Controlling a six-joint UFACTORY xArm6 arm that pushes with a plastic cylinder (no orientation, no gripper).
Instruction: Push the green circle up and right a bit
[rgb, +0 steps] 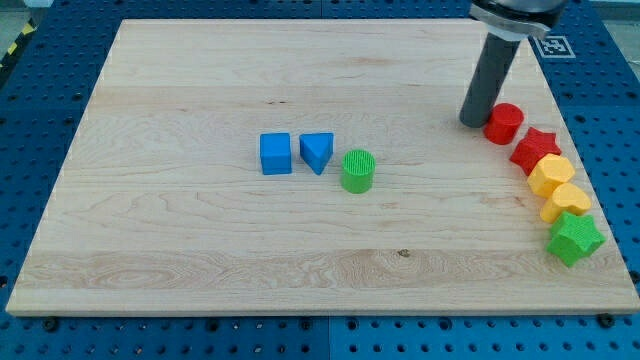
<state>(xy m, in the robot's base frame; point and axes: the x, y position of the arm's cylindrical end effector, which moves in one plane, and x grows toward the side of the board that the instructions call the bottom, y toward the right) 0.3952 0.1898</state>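
The green circle (357, 171) stands near the middle of the wooden board (200, 90), just right of a blue triangle (317, 152) and a blue square (276, 154). My tip (472, 121) rests on the board at the upper right, far to the right of and above the green circle. It sits right beside the left edge of a red circle (504, 123).
Along the board's right edge runs a curved row: the red circle, a red star (535, 148), a yellow block (551, 174), another yellow block (570, 200) and a green star (575, 237). A blue perforated table (40, 110) surrounds the board.
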